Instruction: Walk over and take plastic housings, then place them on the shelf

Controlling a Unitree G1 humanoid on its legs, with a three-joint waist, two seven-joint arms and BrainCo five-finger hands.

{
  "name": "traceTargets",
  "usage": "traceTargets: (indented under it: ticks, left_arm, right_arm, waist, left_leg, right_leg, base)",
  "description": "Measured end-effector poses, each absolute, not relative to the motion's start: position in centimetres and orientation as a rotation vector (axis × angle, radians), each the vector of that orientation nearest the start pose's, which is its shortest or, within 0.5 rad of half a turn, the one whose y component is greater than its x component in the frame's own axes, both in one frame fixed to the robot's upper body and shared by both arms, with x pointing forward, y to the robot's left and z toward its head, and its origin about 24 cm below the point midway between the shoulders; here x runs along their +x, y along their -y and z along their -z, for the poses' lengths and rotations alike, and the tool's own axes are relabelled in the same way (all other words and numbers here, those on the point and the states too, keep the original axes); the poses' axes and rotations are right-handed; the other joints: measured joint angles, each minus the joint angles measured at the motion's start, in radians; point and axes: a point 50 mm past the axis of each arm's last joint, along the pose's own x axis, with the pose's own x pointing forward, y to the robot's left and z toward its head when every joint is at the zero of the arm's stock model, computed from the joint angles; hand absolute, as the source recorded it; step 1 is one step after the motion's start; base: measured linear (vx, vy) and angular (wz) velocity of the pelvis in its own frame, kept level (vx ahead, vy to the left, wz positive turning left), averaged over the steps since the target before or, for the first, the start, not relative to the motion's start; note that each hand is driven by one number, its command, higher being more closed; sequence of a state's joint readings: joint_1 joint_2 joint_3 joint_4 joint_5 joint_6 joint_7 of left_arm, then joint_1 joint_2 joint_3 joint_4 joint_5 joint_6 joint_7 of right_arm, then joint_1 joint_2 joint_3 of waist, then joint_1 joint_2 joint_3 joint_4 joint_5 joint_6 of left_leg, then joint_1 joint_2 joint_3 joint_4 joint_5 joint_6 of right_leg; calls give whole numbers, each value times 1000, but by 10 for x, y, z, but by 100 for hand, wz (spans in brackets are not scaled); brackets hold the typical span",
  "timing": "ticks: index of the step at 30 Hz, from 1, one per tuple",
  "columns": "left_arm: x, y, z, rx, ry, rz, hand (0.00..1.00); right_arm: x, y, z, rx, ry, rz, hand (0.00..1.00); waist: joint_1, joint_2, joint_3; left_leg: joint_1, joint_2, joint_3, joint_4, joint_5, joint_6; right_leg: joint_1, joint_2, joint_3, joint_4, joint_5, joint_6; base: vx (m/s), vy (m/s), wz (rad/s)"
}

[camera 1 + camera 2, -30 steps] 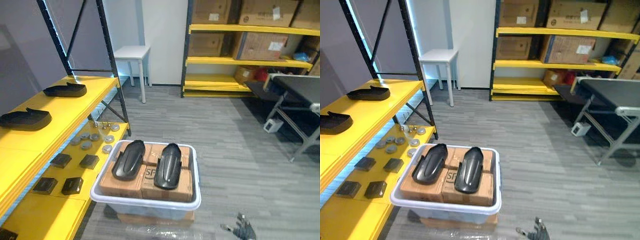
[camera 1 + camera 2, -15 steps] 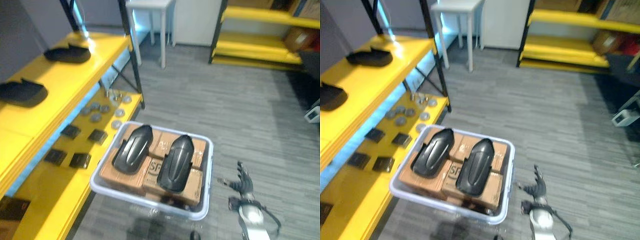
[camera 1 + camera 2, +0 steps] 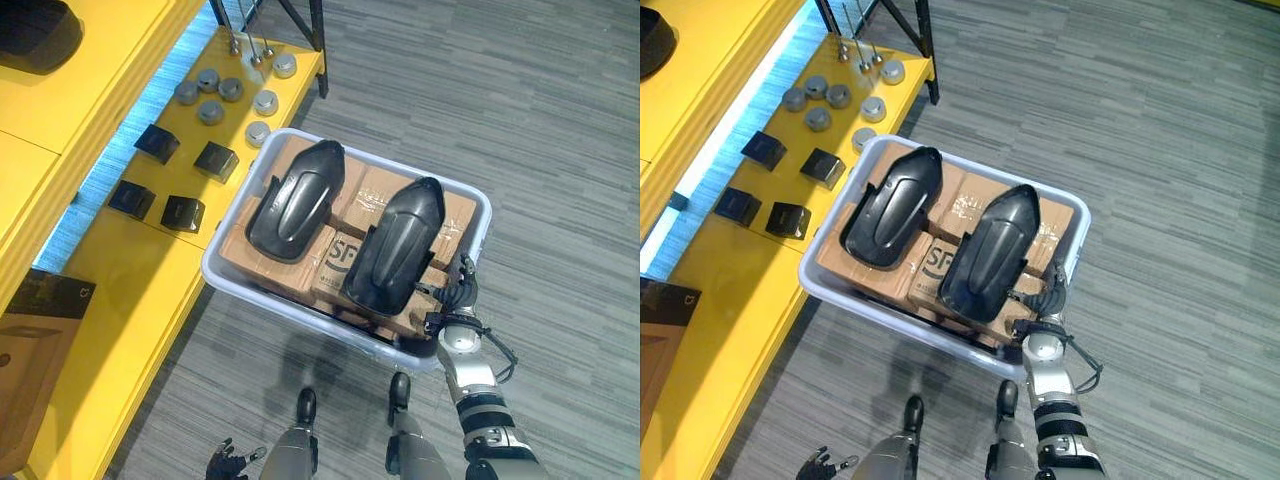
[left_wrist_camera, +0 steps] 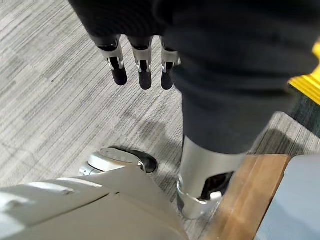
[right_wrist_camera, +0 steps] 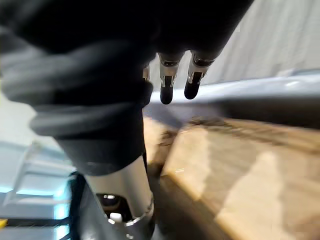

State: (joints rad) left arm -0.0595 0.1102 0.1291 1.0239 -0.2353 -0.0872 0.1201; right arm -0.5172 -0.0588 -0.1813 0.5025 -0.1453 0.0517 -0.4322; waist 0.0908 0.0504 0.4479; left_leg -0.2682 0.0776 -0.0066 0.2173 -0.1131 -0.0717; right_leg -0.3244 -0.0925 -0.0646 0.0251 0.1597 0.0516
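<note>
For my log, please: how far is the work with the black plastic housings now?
Done: one black plastic housing lies on the yellow upper shelf. In hand: nothing yet; the open right hand reaches at the white plastic bin's rim beside the right housing; the left hand hangs low, open. Left: the right housing and the left housing lie on brown cardboard boxes in the bin.

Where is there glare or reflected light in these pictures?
Left eye view: a pale blue glow runs along the yellow shelf, beside its small parts, and the two glossy black plastic housings carry soft highlights. Right eye view: the clear tape on the brown cardboard boxes shines white.
</note>
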Motion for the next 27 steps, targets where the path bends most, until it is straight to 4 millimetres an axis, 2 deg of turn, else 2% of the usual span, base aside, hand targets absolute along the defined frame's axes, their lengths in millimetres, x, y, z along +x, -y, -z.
traceTargets:
  ticks: [4, 5, 7, 9, 11, 12, 13, 16, 18, 19, 22, 23, 26, 27]
  left_arm:
    - [169, -212, 132, -123, -835, -395, 0]
    - [169, -213, 131, -120, -834, -403, 0]
    - [170, -213, 131, -127, -829, -412, 0]
    - [171, -213, 130, -129, -820, -411, 0]
    - [175, -212, 130, -144, -815, -416, 0]
    - [176, -213, 129, -144, -815, -415, 0]
    - [178, -212, 129, -147, -815, -413, 0]
    - [181, -210, 129, -168, -820, -400, 0]
    - [182, -210, 129, -169, -818, -395, 0]
    - [182, -210, 129, -169, -819, -395, 0]
    - [186, -209, 128, -169, -812, -393, 0]
    - [187, -209, 127, -169, -807, -392, 0]
    - [188, -208, 126, -168, -804, -394, 0]
    - [189, -208, 126, -170, -801, -394, 0]
  right_arm:
    - [342, 184, -72, -162, -41, 516, 0]
    - [345, 183, -71, -170, -49, 516, 100]
    - [350, 185, -72, -167, -67, 523, 100]
    - [361, 200, -82, -172, -76, 570, 100]
    - [377, 228, -102, -214, -90, 603, 100]
    - [379, 235, -107, -218, -93, 605, 100]
    - [384, 246, -117, -225, -94, 608, 0]
    - [388, 257, -132, -211, -78, 600, 0]
    - [389, 257, -137, -235, -60, 586, 0]
    - [391, 253, -143, -249, -31, 572, 0]
    - [392, 236, -182, -253, 150, 528, 0]
    - [386, 225, -208, -256, 285, 524, 0]
    - [370, 208, -236, -271, 470, 554, 0]
    - [365, 203, -240, -273, 510, 565, 0]
  waist:
    - [-1, 0, 8]
    - [-2, -1, 12]
    - [-2, -1, 12]
    - [-1, -1, 12]
    - [4, 2, 15]
    - [4, 3, 15]
    - [8, 8, 19]
    - [25, 15, 29]
    - [27, 15, 29]
    - [26, 15, 29]
    - [18, 15, 29]
    - [15, 15, 29]
    - [9, 14, 30]
    - [8, 13, 29]
  left_leg:
    - [-32, 4, 1, 6, -2, 0]
    - [-36, 7, 2, 13, -3, -1]
    - [-53, 10, 1, 33, -6, -2]
    - [-78, 11, 0, 45, -7, -3]
    - [-122, 13, -7, 76, -17, -2]
    - [-134, 13, -10, 86, -18, -1]
    - [-158, 15, -19, 109, -24, -3]
    - [-187, 27, -24, 154, -37, -7]
    - [-193, 32, -25, 164, -40, -8]
    - [-193, 33, -24, 165, -40, -9]
    - [-197, 34, -19, 165, -40, -9]
    - [-192, 36, -17, 164, -40, -9]
    - [-162, 37, -10, 158, -40, -9]
    - [-150, 37, -5, 153, -40, -9]
  right_leg:
    - [-31, 5, 4, 0, 13, -4]
    - [-33, 7, 6, 0, 15, -5]
    - [-42, 11, 6, 0, 19, -6]
    - [-60, 11, 4, 0, 27, -9]
    - [-87, 13, 1, 0, 37, -6]
    - [-93, 13, -1, 0, 39, -6]
    - [-103, 16, -4, 0, 44, -7]
    - [-111, 28, -6, 0, 49, -9]
    - [-112, 33, -7, -1, 51, -12]
    - [-112, 34, -5, -5, 54, -13]
    - [-112, 37, 1, -22, 68, -12]
    - [-108, 39, 2, -23, 69, -13]
    - [-76, 39, 5, -38, 73, -14]
    - [-70, 39, 11, -38, 73, -14]
  base:
    - [-65, -5, -3]
    - [-38, -2, -4]
    - [-45, 4, -2]
    - [-46, 14, 3]
    - [-59, 26, 4]
    - [-61, 28, 5]
    - [-56, 29, 5]
    - [-27, 22, -2]
    - [6, 20, -5]
    - [15, 22, -7]
    - [10, 20, -7]
    - [8, 17, -4]
    - [21, 23, -3]
    - [28, 40, -13]
